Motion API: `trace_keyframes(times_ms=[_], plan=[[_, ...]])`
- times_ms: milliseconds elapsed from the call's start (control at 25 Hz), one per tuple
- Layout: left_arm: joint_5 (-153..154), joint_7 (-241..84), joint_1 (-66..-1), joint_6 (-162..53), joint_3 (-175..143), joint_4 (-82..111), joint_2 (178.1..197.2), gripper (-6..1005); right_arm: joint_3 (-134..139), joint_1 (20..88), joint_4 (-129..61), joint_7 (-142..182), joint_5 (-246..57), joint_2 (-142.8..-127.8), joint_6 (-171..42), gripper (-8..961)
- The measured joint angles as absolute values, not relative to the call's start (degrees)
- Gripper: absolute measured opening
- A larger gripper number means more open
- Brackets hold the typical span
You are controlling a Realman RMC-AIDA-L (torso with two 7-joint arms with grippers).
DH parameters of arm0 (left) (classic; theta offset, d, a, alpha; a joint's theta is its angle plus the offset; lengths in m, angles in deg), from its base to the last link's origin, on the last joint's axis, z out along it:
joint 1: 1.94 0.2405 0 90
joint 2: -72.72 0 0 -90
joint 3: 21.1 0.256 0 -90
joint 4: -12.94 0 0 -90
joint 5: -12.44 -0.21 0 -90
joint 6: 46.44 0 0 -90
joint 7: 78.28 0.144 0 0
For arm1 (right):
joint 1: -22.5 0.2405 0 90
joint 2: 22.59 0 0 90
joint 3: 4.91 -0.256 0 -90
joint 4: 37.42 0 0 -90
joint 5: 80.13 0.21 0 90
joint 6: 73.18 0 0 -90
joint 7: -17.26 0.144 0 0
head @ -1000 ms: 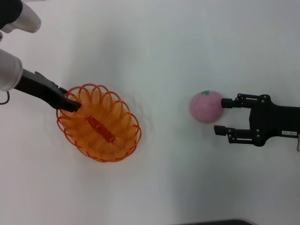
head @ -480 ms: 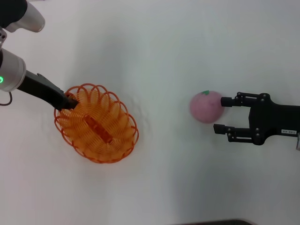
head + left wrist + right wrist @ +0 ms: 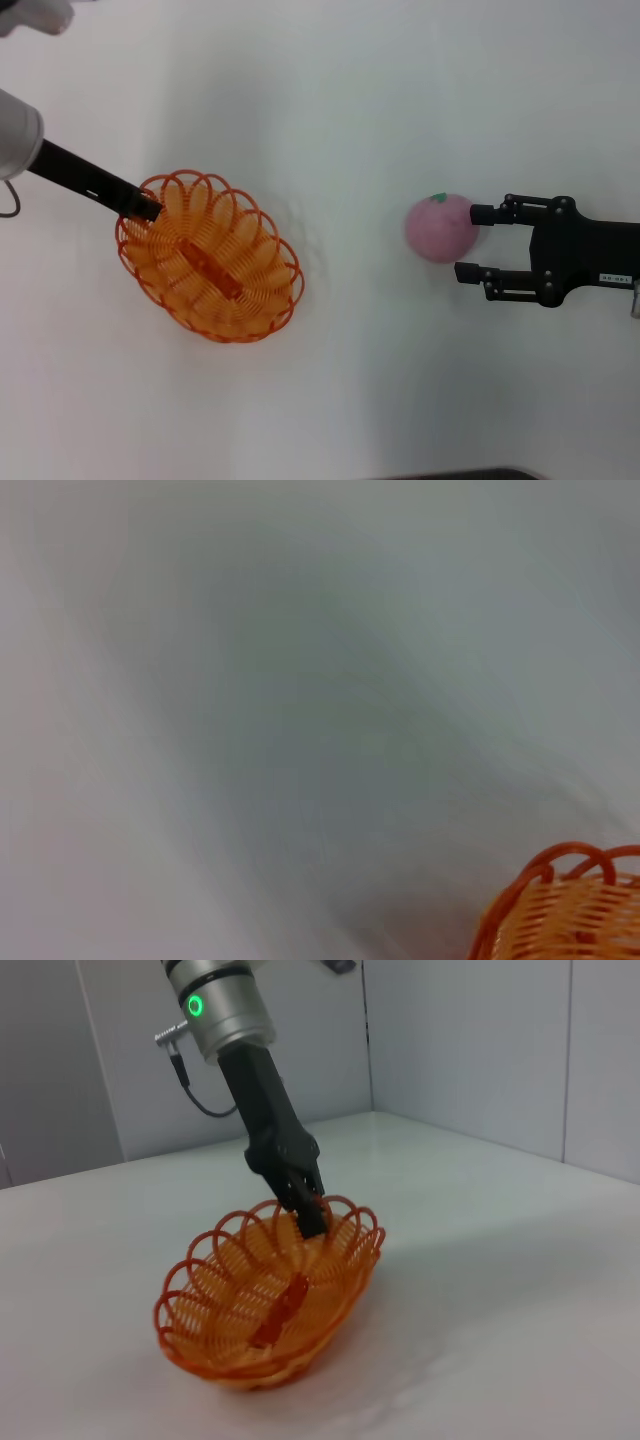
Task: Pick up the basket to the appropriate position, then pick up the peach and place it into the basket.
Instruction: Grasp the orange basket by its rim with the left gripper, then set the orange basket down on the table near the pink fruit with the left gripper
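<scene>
The orange basket (image 3: pixel 210 257) lies on the white table at the left; it shows too in the right wrist view (image 3: pixel 268 1305), tipped up at its held end. My left gripper (image 3: pixel 146 208) is shut on its far-left rim, and the black fingers (image 3: pixel 303 1203) clamp a rim loop. A corner of the basket (image 3: pixel 565 905) shows in the left wrist view. The pink peach (image 3: pixel 440 227) with a green spot sits at the right. My right gripper (image 3: pixel 470 242) stands open just right of it, one fingertip (image 3: pixel 480 213) at the peach's side.
White table top (image 3: pixel 350 110) all around, with open room between basket and peach. A dark edge (image 3: pixel 450 474) marks the table's near side. Grey wall panels (image 3: pixel 470 1050) stand behind the table.
The left arm has swung and risen, and the basket has turned slightly and shifted a little to the right. The right gripper and the peach have stayed put.
</scene>
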State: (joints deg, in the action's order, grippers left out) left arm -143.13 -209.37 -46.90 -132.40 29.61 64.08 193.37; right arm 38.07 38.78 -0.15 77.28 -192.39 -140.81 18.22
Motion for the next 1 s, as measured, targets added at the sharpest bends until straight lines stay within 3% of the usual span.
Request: trace_keyframes(times_ms=[440,840,1000], plan=[[-142.9,-213.9,-48.4,-140.1,17.4,61.7,192.2,75,38.1,38.9,-0.2,77.3,-192.4,-140.81,18.2,767],[-141.0,-216.7,-44.7,-142.6,12.2,62.0,192.85,68,38.1,39.1,-0.1,77.3,-192.4,-140.81,18.2,767],[-137.3,-217.5,-41.7,-141.8,11.5,63.7,194.02,69,38.1,39.1,-0.2,77.3,-192.3,-140.81,18.1,767]])
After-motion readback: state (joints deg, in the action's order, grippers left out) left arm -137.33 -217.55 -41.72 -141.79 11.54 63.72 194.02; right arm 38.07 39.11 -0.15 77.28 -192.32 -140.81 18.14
